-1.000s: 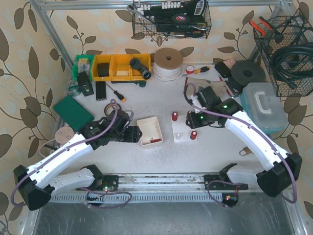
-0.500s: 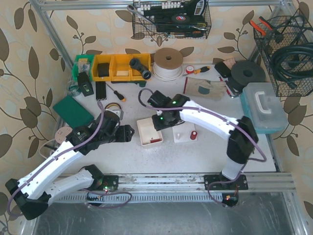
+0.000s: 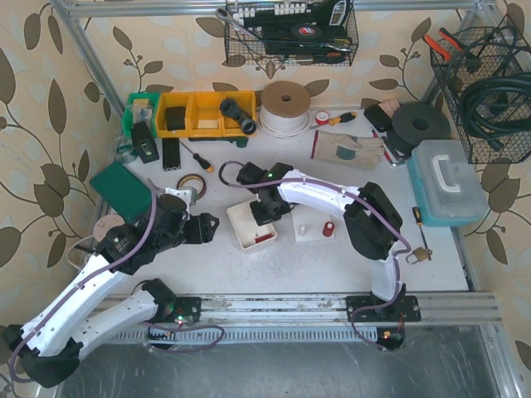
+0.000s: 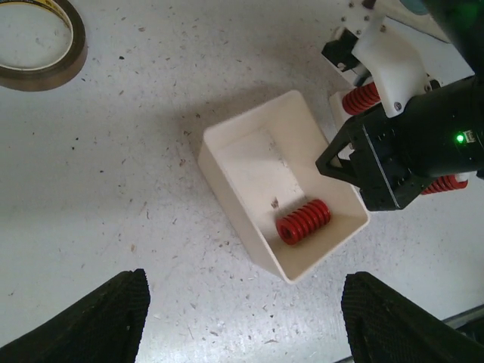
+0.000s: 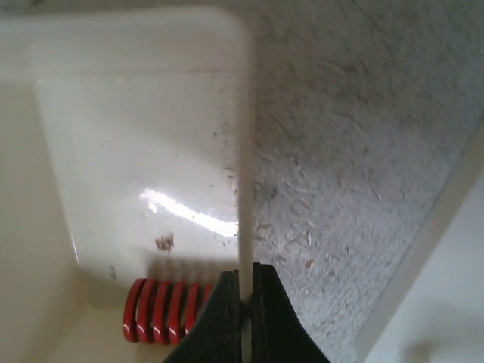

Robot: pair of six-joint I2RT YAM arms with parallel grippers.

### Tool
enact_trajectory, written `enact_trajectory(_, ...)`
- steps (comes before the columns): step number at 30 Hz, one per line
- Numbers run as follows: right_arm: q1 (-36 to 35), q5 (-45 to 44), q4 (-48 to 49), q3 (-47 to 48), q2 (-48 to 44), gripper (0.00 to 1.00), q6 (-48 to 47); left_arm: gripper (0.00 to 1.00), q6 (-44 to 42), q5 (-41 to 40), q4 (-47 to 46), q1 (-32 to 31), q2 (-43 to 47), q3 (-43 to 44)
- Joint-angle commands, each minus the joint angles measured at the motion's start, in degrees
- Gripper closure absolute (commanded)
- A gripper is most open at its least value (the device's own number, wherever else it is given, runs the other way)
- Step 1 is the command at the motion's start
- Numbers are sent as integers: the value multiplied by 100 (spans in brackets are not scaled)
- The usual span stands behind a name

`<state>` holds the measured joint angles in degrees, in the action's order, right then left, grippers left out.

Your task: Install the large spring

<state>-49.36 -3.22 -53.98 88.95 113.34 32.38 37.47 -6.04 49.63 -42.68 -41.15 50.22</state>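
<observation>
From where I stand, the right arm is stretched across the middle of the table (image 4: 113, 189). The right gripper (image 5: 243, 286) is pinched together on the thin side wall of the white tray (image 4: 253, 162), one finger inside the tray and one outside, with the wall squeezed between them. The wrist view shows it best: the two dark fingers (image 5: 219, 318) meet on that pale edge with no daylight left. The red spring (image 4: 302, 221) lies on its side on the floor of the tray, tucked into the corner at the end where the gripper has hold of the wall. It is near the clamped fingers but not touched by them. The tray sits askew on the speckled surface. Just to its right lies the white plate (image 3: 309, 225), with an upright spring (image 3: 329, 227) standing on it (whether that one is bigger or smaller than the one in the tray, I can't tell from here). The left gripper (image 4: 246, 302) hangs to the left of the tray with its fingers spread wide apart and nothing between them, clear of the tray and looking down on it. A tape roll (image 4: 53, 74) lies flat on the table farther back on the left, well apart from the tray. The right arm's black wrist block, with a small green light on it, hangs over the gap between the tray and the plate and hides part of the plate from the left wrist camera.
</observation>
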Motion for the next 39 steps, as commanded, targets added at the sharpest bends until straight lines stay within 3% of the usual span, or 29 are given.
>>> enact_trajectory(1, -15, -146, -180, 405, 278, 100, -649, 27, -315, -176, -76, 107, 1, 14)
enact_trajectory(9, -19, -260, -400, 1049, 666, 100, -2443, 27, -366, -204, -261, 177, 204, -269)
enact_trajectory(17, 7, 223, 321, 1229, 991, 100, -4652, 27, -338, -242, -363, 233, 385, -519)
enact_trajectory(24, 66, 353, -373, 2600, 1786, 95, -5354, 27, -350, -218, -427, 267, 453, -689)
enact_trajectory(28, 74, 67, -296, 2617, 1625, 89, -5278, 27, -372, -153, -498, 301, 559, -791)
enact_trajectory(30, 105, 139, -223, 2592, 1416, 82, -5035, 27, -394, -76, -579, 320, 604, -839)
enact_trajectory(31, 115, 258, -163, 2556, 1297, 48, -4885, 27, -409, -20, -618, 340, 608, -851)
enact_trajectory(32, 119, 333, -61, 2484, 1151, 37, -4710, 27, -427, 25, -647, 351, 603, -855)
enact_trajectory(33, 122, 400, 52, 2388, 1023, 5, -4567, 27, -444, 72, -686, 368, 593, -860)
enact_trajectory(34, 125, 443, 169, 2292, 874, 1, -4400, 27, -473, 110, -726, 372, 590, -847)
enact_trajectory(39, 217, 400, 399, 2092, 345, 0, -3155, 27, -646, 292, -903, 491, 561, -792)
